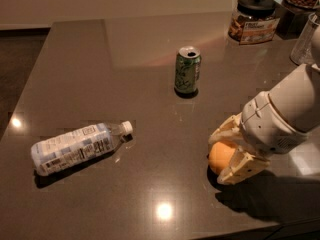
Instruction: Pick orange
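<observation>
The orange (220, 156) rests on the dark table (125, 59) at the right front. My gripper (218, 157) reaches in from the right, its cream fingers (224, 129) closing on the far and near sides of the orange. The fruit sits on the tabletop, its right part hidden by the gripper's near finger. The white arm runs off the right edge.
A green soda can (187, 70) stands upright behind the orange, mid-table. A plastic water bottle (75, 148) lies on its side at the left front. A black-lidded jar (252, 19) and a clear container (305, 46) stand at the back right. The table's front edge is close below the gripper.
</observation>
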